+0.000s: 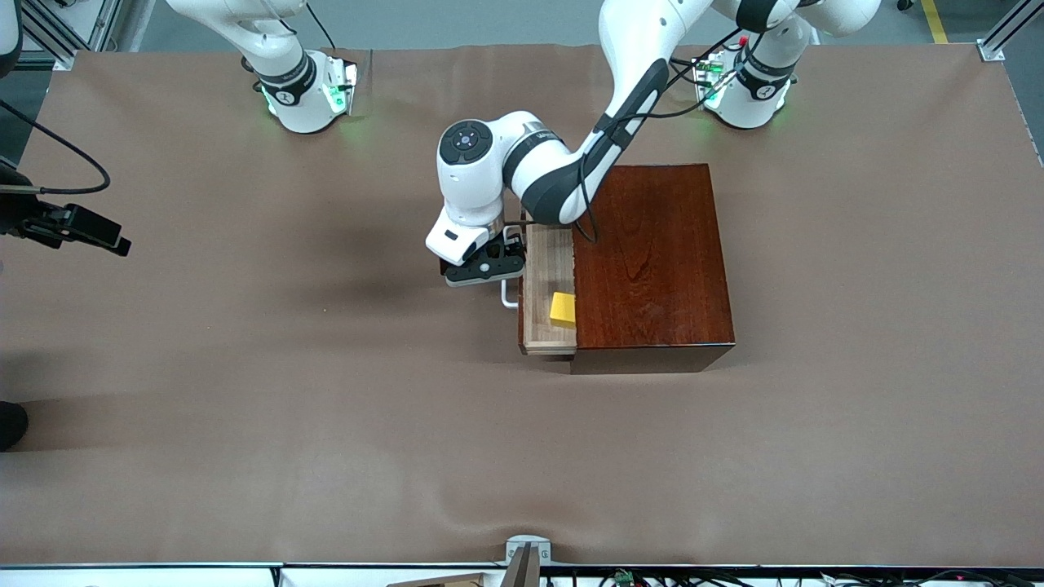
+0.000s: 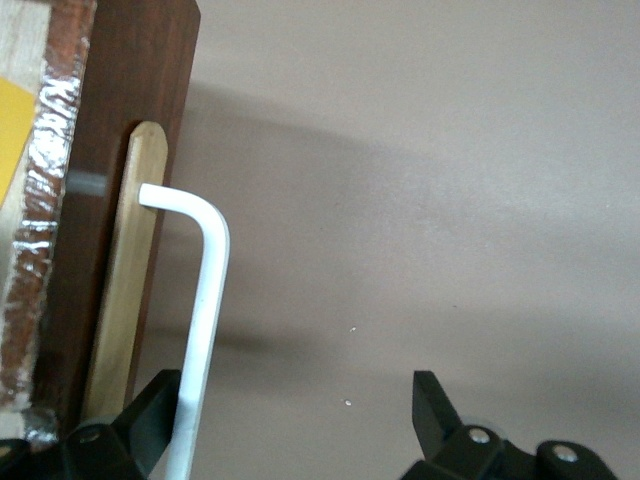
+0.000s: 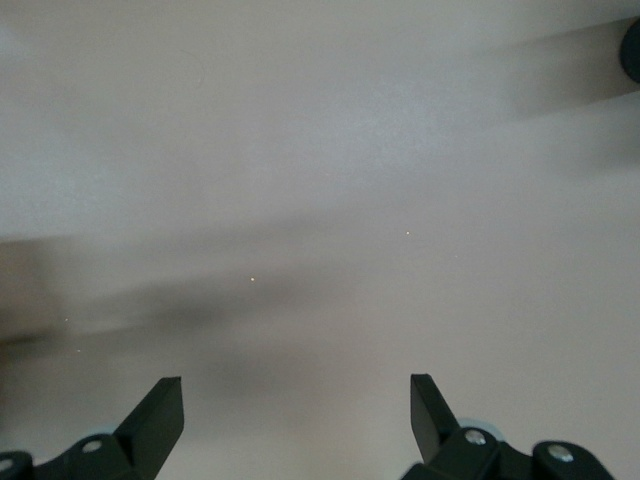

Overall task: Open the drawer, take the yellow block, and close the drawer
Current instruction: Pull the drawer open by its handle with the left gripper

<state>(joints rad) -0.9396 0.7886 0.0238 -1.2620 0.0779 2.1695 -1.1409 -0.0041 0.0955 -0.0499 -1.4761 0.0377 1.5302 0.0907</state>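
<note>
The yellow block [image 1: 563,309] lies in the part-open drawer [image 1: 546,285], beside our spread left hand [image 1: 488,267] at the handle [image 2: 205,310]. We clear it before reaching in. The right hand [image 3: 295,400] waits, spread.

brown paper-like cover [image 1: 245,424] over whole table, faint creases, grey floor along top edge, aluminium frame posts [image 1: 1001,33] at corners, yellow floor line [image 1: 935,20], soft even lighting

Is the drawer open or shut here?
Partly open: the drawer juts from the wooden box, pale interior exposed, yellow block inside.
</note>
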